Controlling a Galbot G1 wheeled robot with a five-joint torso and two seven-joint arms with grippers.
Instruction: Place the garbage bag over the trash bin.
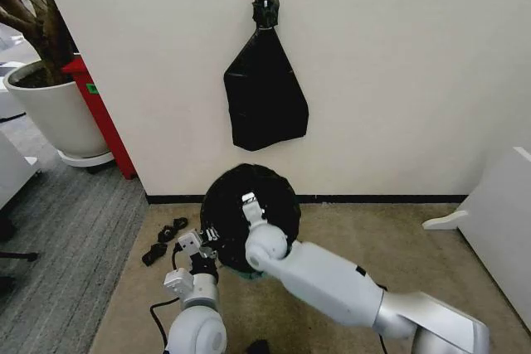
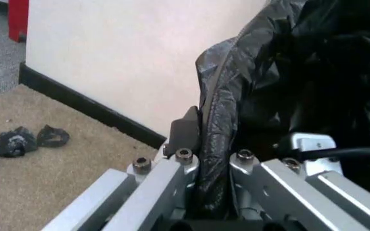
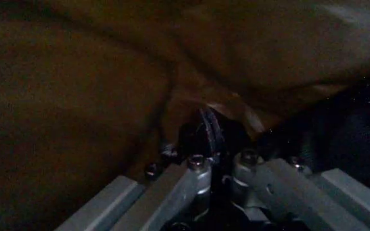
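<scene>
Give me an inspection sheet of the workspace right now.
Surface: tan carpet, grey carpet to the left.
Job's things: garbage bag draped over the trash bin by the wall.
Clutter: black scraps on the floor; black bag bundle hanging on the wall.
Grippers: left gripper shut on the bag's edge at the rim; right gripper inside the bag, jaws shut on plastic.
Cables: black cable by the left arm.
Surroundings: plant pot, red stand.
</scene>
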